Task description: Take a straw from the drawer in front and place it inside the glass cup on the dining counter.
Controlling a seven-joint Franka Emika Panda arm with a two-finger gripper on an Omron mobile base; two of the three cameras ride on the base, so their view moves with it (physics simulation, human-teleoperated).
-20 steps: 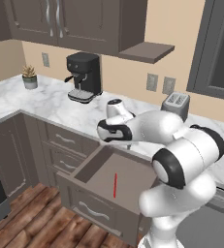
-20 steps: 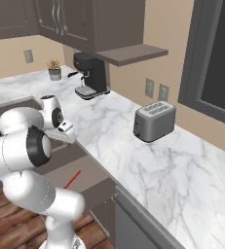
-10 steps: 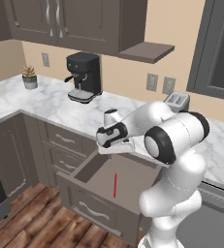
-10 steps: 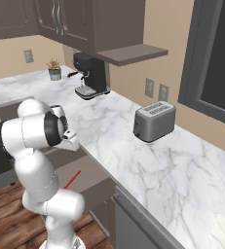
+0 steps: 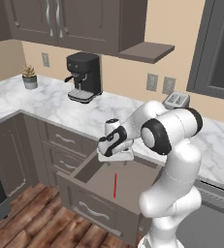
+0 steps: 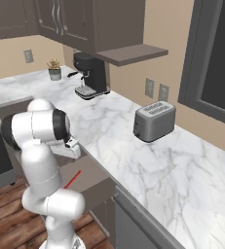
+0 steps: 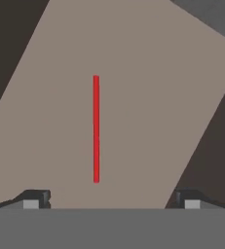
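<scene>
Here my gripper [image 7: 109,204], spread wide, hovers above the straw [image 7: 96,129] at twelve o'clock: light, stiff, slippery; I would pinch mid-length.

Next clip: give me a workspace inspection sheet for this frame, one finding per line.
Surface: white grey-veined marble worktop over dark drawered cabinets.
Job's things: thin bright red straw lies flat on the plain brown floor of the open wide drawer; glass cup and dining counter: nothing seen.
Clutter: black coffee machine, silver toaster, small potted plant on the worktop.
Grippers: two-finger gripper open, above the drawer, holding nothing, apart from the straw.
Cables: nothing seen.
Surroundings: wall cabinets, wall sockets, dark window, wood floor.
</scene>
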